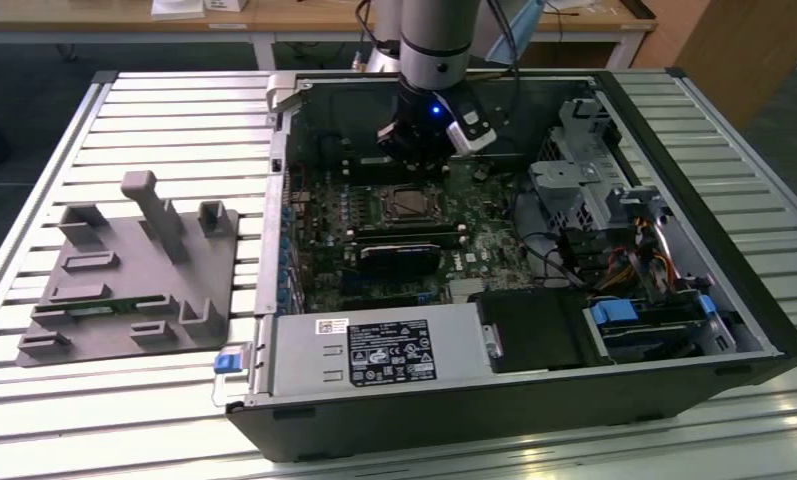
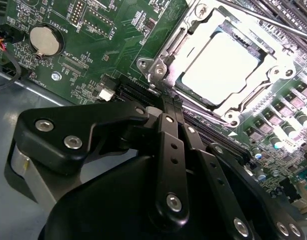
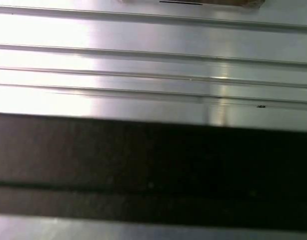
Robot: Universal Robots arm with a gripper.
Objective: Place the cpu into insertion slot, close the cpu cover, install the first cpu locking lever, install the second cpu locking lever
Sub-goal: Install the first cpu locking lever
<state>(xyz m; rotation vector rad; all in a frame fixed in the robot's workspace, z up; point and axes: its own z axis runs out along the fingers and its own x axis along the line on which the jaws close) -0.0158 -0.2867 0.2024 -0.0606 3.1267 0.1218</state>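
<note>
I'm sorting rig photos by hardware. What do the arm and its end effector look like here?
The arm is a silvery-grey cylinder with a dark wrist section showing a small blue light. The end effector is matte black, built from flat linkage bars joined by round silver screws, with a rounded black body.

Gripper [image 1: 418, 158] hangs just beside the cpu [image 1: 405, 205].

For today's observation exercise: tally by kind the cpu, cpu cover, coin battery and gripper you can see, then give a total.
cpu: 1
cpu cover: 1
coin battery: 1
gripper: 1
Total: 4
</note>
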